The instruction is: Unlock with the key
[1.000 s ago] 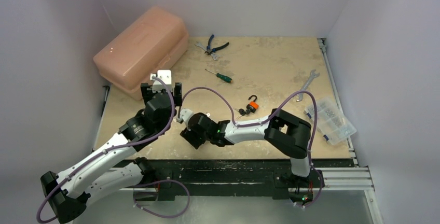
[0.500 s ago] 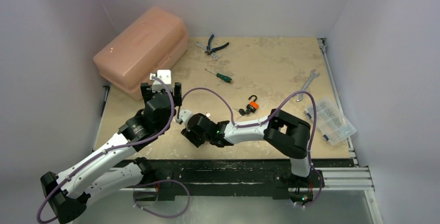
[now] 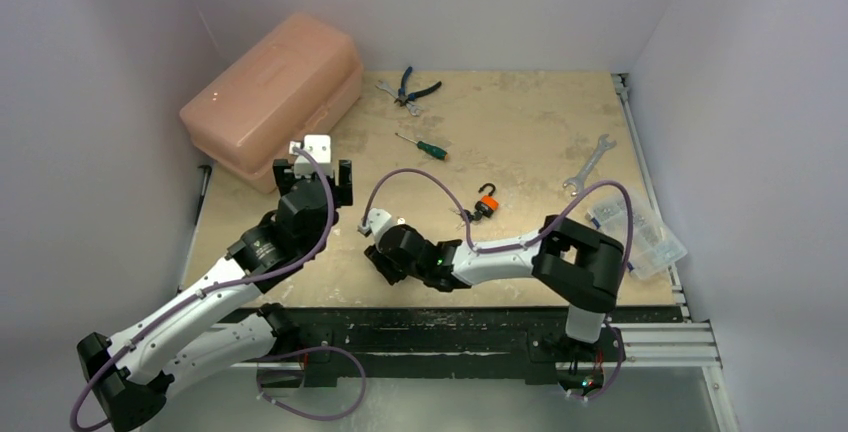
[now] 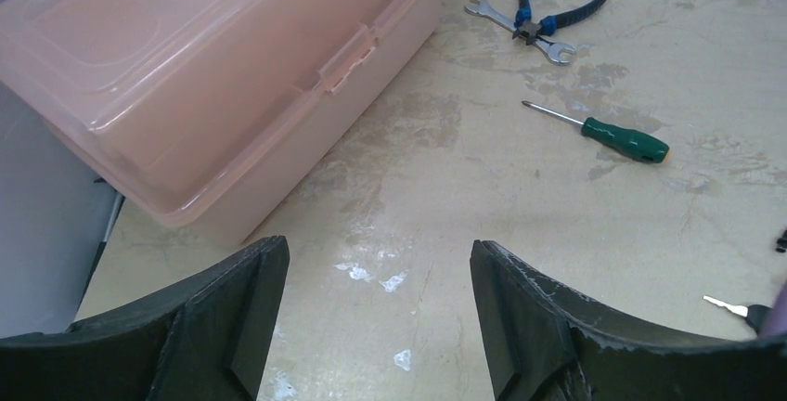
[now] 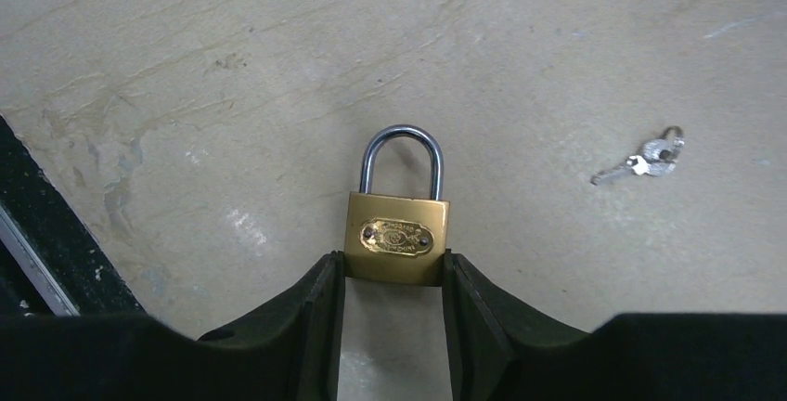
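Observation:
A brass padlock (image 5: 397,239) with a closed steel shackle sits between the fingertips of my right gripper (image 5: 393,269), which is shut on its body just above the table. A small silver key (image 5: 640,163) lies on the table to the right of it. The tip of another, dark-headed key shows at the right edge of the left wrist view (image 4: 727,305). In the top view my right gripper (image 3: 385,264) is low near the front edge and hides the padlock. My left gripper (image 4: 379,313) is open and empty over bare table, beside the pink toolbox (image 4: 213,67).
An orange padlock (image 3: 486,203) with dark keys lies mid-table. A green screwdriver (image 3: 424,146), blue pliers (image 3: 412,86) and a wrench (image 3: 590,163) lie further back. A clear parts box (image 3: 638,232) sits at the right edge. The pink toolbox (image 3: 275,92) fills the back left.
My right arm has shifted to the right, carrying the gripper and the padlock a little that way. The left arm has barely moved.

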